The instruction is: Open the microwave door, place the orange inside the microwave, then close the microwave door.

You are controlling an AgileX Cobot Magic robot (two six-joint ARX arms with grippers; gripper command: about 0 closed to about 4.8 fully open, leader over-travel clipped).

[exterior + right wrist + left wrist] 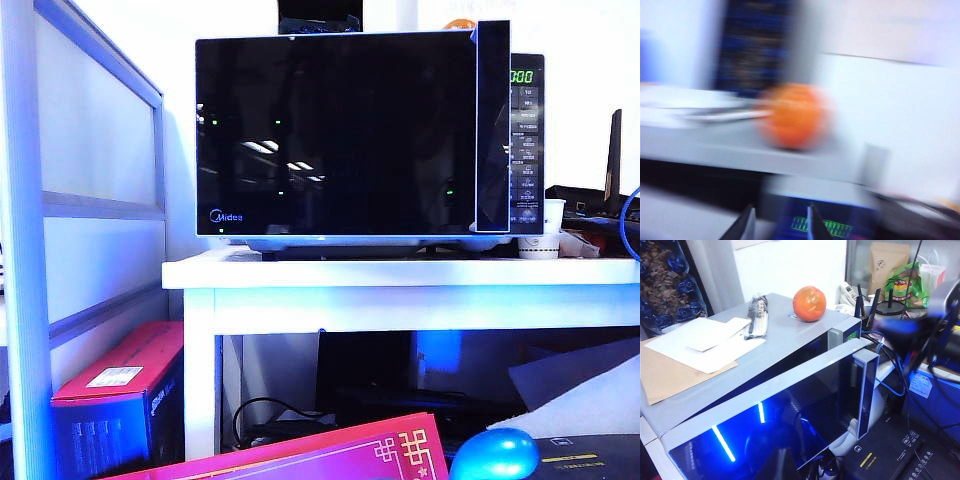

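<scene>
A glossy blue egg lies at five o'clock in the exterior view, a red box at seven, a white cup at three.

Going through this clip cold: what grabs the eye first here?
The black microwave fills the white table, its door pulled slightly ajar. The orange sits on the microwave's grey top, near the green-digit end. The right gripper, jaws slightly apart and empty, hangs in front of that orange; the left gripper is not in view.
</scene>
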